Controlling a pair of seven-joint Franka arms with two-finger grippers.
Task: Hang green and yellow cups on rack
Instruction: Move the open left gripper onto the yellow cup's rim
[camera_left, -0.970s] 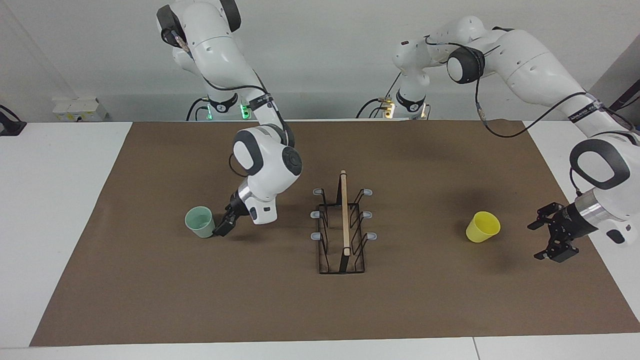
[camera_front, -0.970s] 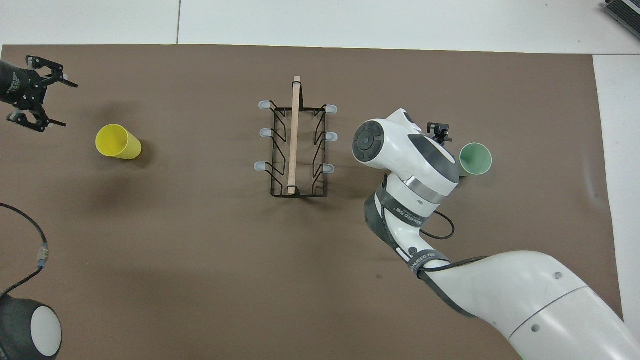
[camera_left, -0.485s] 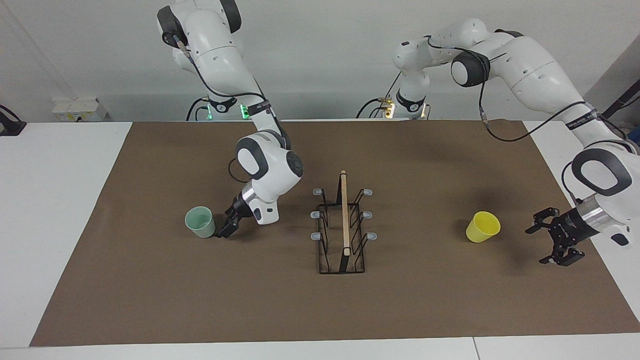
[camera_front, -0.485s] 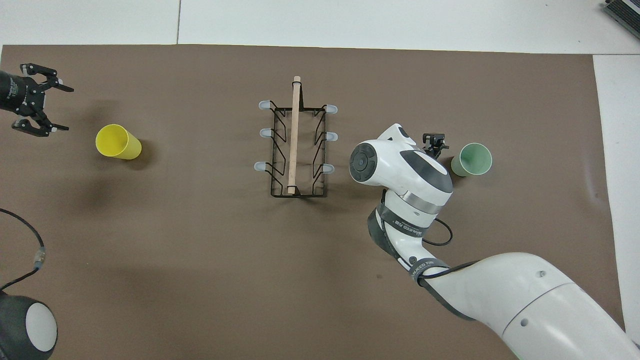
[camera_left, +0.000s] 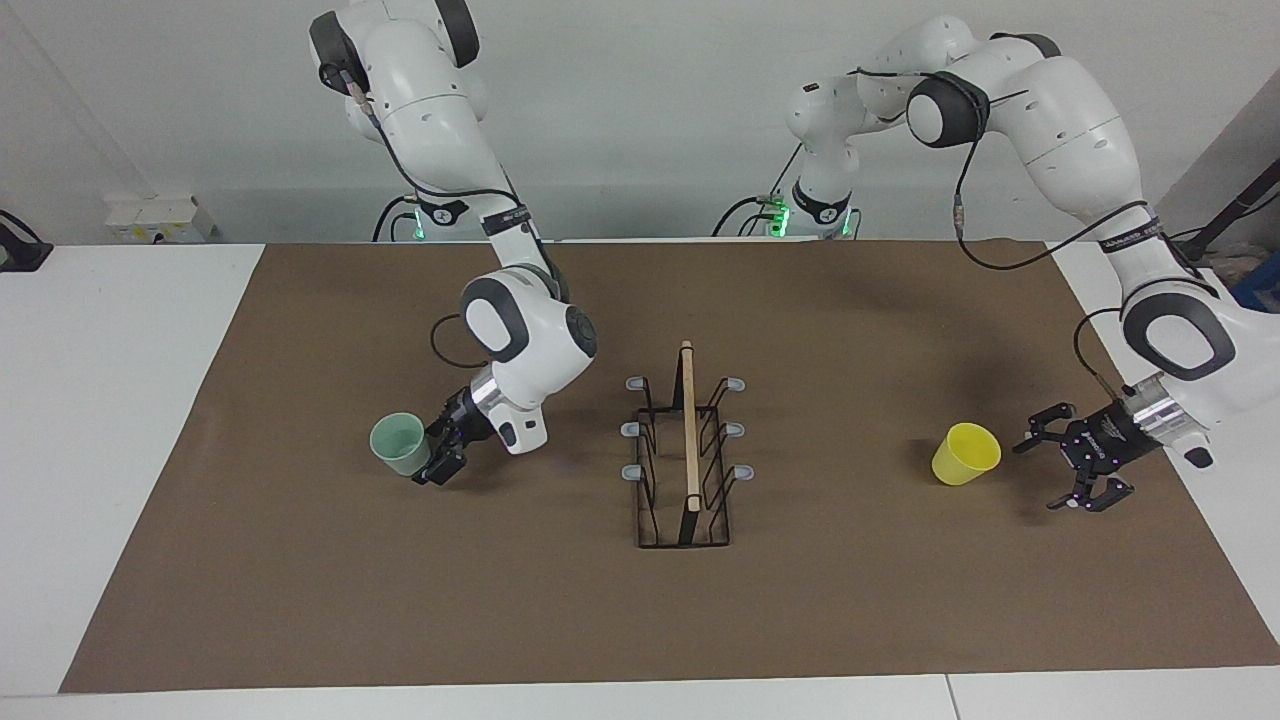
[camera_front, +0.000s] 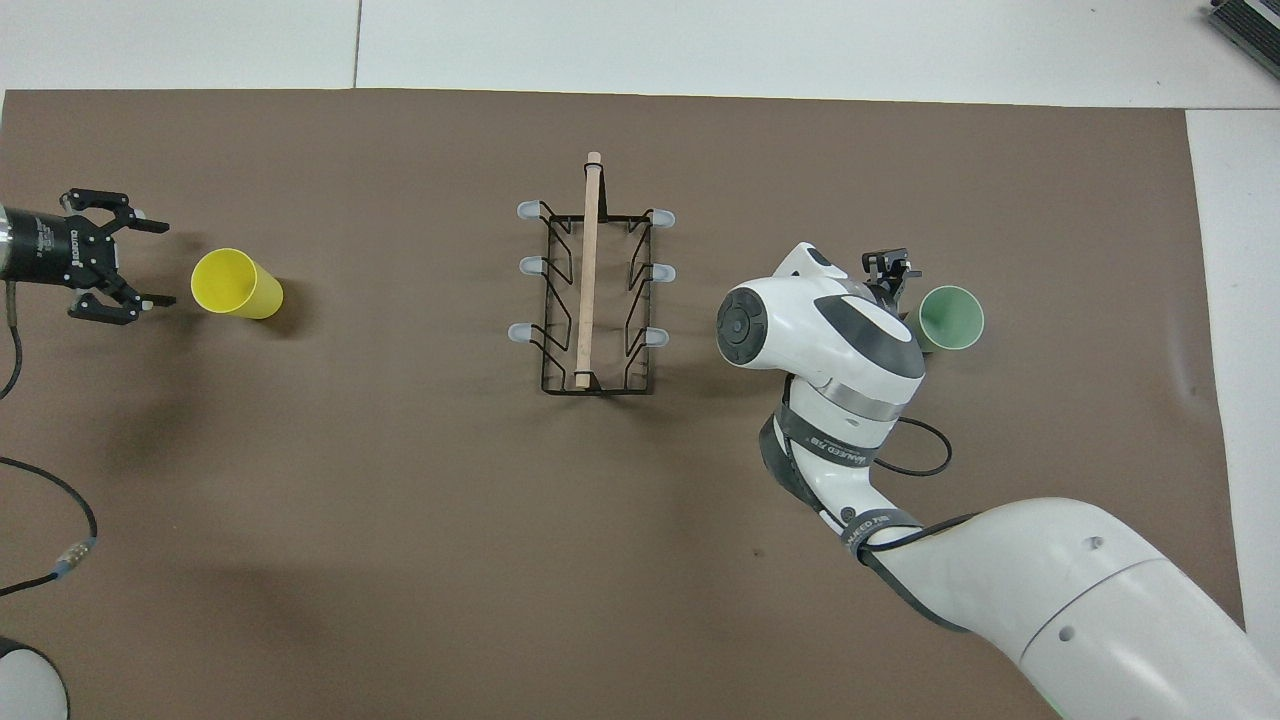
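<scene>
While both cups stand on the brown mat (camera_left: 300, 600), green cup (camera_left: 399, 443) toward the right arm's end, yellow cup (camera_left: 966, 453) toward the left's, rack (camera_left: 686, 450) mid-mat, we set our spread right claw (camera_left: 440, 462) and left claw (camera_left: 1072, 468) beside them; closing comes next.

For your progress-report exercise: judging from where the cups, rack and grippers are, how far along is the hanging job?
Done: nothing; the rack holds no cup. In hand: the right gripper, open, is at the green cup; the left gripper, open, is beside the yellow cup. Left: grasping both cups, which stand on the mat, and hanging them on prongs.
</scene>
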